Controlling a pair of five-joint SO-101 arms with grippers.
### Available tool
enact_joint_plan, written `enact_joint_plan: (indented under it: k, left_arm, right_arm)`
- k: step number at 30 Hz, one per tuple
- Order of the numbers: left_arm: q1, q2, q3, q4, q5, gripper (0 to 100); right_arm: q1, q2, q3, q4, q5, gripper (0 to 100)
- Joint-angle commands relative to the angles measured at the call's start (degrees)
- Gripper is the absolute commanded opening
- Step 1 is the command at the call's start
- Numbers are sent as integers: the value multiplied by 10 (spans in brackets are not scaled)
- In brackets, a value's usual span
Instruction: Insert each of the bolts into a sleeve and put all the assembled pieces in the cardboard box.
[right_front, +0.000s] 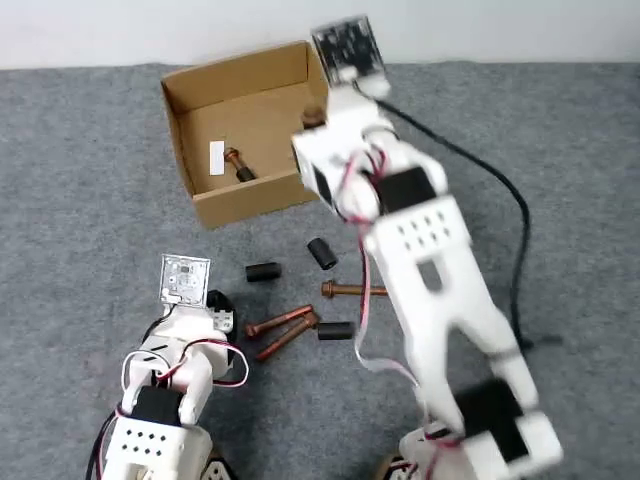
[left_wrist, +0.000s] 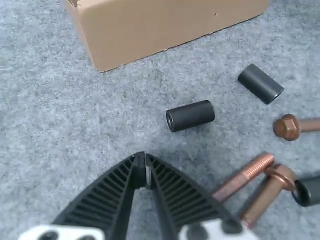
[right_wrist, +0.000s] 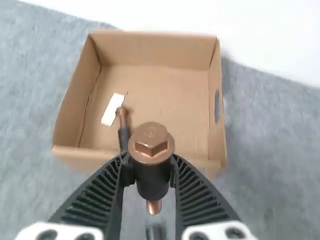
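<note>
My right gripper (right_wrist: 149, 160) is shut on an assembled piece (right_wrist: 151, 172), a copper bolt standing head-up in a black sleeve, held above the near wall of the cardboard box (right_wrist: 210, 107). In the high view this gripper (right_front: 314, 122) hangs at the box's (right_front: 185, 150) right side. One assembled piece (right_front: 240, 165) lies on the box floor beside a white label. Three black sleeves (right_front: 262, 271) (right_front: 322, 253) (right_front: 335, 330) and three copper bolts (right_front: 352, 290) (right_front: 280, 322) (right_front: 288, 337) lie loose on the carpet. My left gripper (left_wrist: 145, 172) is shut and empty, just short of the nearest sleeve (left_wrist: 190, 115).
The grey carpet covers the whole table. A black cable (right_front: 515, 215) runs along the right side behind the right arm. The left arm's base (right_front: 160, 440) sits at the front left. The box's front wall (left_wrist: 165, 25) stands beyond the loose sleeves.
</note>
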Motion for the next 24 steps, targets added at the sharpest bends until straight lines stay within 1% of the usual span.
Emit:
enact_joint_plan:
  k: [1,7,10,15,17,21,24]
  left_arm:
    - [4,-3,-5,-12,-5,5]
    - [4,-3,-5,-12,-4,5]
    - [4,-3,-5,-12,-4,5]
    - [4,-4,-5,-12,-4,5]
    - [4,-4,-5,-12,-4,5]
    - [4,-4,-5,-12,-4,5]
    - [4,-5,-5,-12,-4,5]
  right_arm:
    - [12,98,-132,-39,7,8]
    - [28,263,-266,-75,7,8]
    - [29,329,-326,-75,7,8]
    - [24,399,-359,-74,8,9]
    - [24,414,-359,-54,11,32]
    - [28,434,-359,18,25,146]
    - [28,434,-359,42,26,137]
